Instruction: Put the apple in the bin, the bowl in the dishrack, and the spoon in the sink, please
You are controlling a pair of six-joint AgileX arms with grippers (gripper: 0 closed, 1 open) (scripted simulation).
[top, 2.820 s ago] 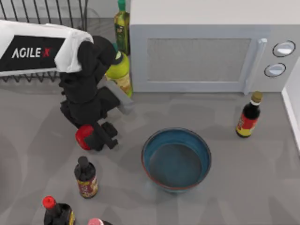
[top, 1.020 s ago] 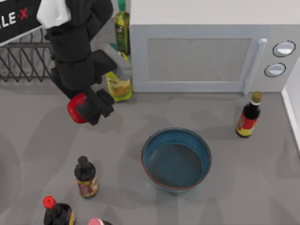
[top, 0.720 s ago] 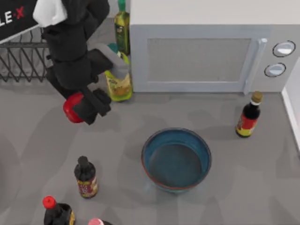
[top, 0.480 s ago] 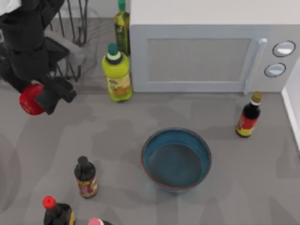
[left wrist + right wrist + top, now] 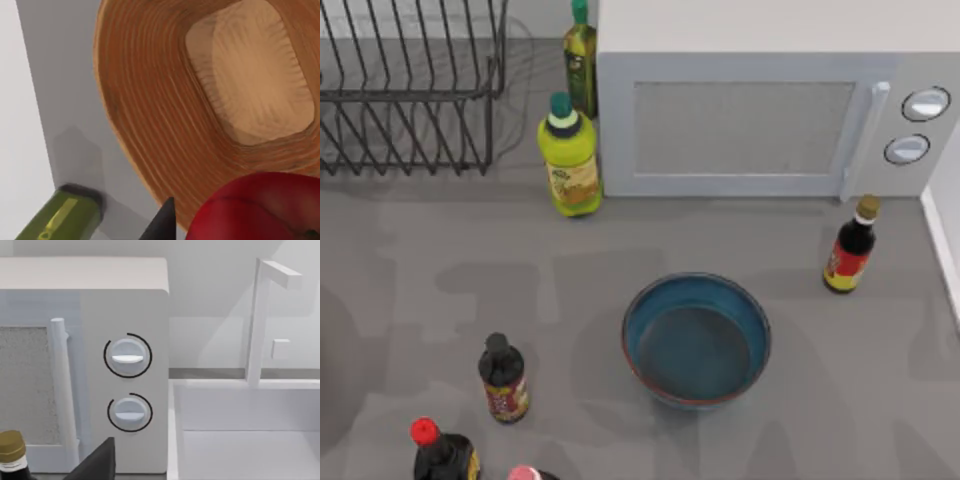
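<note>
Grey countertop (image 5: 620, 250) seen from above: bowl (image 5: 696, 340) sits upright in the open, dishrack (image 5: 410, 90) against the back at the left, microwave (image 5: 760, 110) behind the bowl. Green bottle (image 5: 570, 155) stands between rack and microwave; dark sauce bottles (image 5: 503, 378) stand nearer the front.

Left wrist view: left gripper (image 5: 210, 220) carries the apple (image 5: 255, 210), clamped close under the camera, one dark fingertip (image 5: 162, 225) beside it. Directly beyond the apple lies a wooden, ribbed basket, judged to be the bin (image 5: 165, 100), its pale floor (image 5: 255, 80) bare. Apple hangs over the bin's wall rather than its centre; a short carry further over the opening seems needed before release.

Right wrist view: right gripper faces the microwave knobs (image 5: 127, 357) and the white sink (image 5: 250, 440); cannot tell its finger state. Judged idle.
</note>
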